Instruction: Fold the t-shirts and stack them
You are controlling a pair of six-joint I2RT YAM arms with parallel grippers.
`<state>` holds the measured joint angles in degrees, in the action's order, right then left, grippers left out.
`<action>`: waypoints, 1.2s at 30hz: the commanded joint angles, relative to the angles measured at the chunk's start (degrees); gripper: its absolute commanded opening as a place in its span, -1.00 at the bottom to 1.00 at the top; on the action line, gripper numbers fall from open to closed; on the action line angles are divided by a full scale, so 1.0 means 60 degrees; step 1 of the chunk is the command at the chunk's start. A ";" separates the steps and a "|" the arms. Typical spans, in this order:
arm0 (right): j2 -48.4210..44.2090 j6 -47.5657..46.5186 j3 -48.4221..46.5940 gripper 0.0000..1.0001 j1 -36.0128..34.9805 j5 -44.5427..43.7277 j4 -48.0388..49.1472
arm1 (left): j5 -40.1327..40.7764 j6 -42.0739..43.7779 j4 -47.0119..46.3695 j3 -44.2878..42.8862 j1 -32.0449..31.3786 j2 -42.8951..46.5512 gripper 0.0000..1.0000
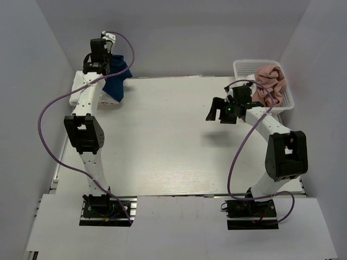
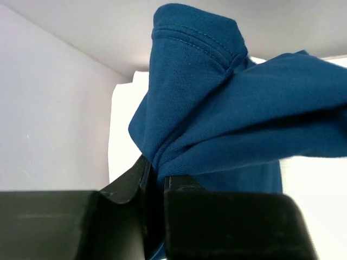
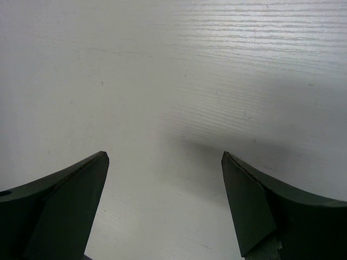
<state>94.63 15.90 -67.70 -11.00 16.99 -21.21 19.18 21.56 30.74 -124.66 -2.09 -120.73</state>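
Note:
My left gripper (image 1: 108, 60) is at the far left corner, shut on a bunched fold of the navy blue t-shirt (image 1: 116, 80), which hangs from it above a white folded pile (image 1: 78, 86). In the left wrist view the blue cloth (image 2: 227, 108) is pinched between my fingers (image 2: 154, 179). The print is hidden. My right gripper (image 1: 217, 112) is open and empty over bare table, left of the basket; its fingers (image 3: 81, 184) are wide apart. A dusty pink t-shirt (image 1: 269, 82) lies crumpled in the white mesh basket (image 1: 246, 66).
The white table (image 1: 173, 146) spreads between the arms. Grey walls close in at the back and both sides. The basket stands at the far right edge. A purple cable loops off each arm.

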 commanded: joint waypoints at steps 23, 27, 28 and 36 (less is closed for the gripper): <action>0.0884 0.0484 -0.1358 0.81 -0.0217 0.0024 -0.0302 | -0.0618 -0.3753 0.0063 -0.2121 0.3014 -0.2659 1.00; 0.0854 0.0485 -0.1329 0.81 -0.0290 0.0156 -0.0259 | -0.1188 -0.4412 -0.0157 -0.1607 0.3203 -0.1941 1.00; 0.0840 0.0528 -0.1329 0.81 -0.0304 0.0272 -0.0143 | -0.1190 -0.4704 -0.0158 -0.1606 0.3204 -0.1852 1.00; 0.0182 0.0426 -0.0831 0.81 -0.0422 0.0391 0.0196 | -0.2578 -0.5044 0.0252 -0.1286 0.3117 -0.0903 1.00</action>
<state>99.55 19.00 -73.21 -13.30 18.59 -21.96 9.02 -6.96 31.66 -133.93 17.32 -135.46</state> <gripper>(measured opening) 0.904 0.992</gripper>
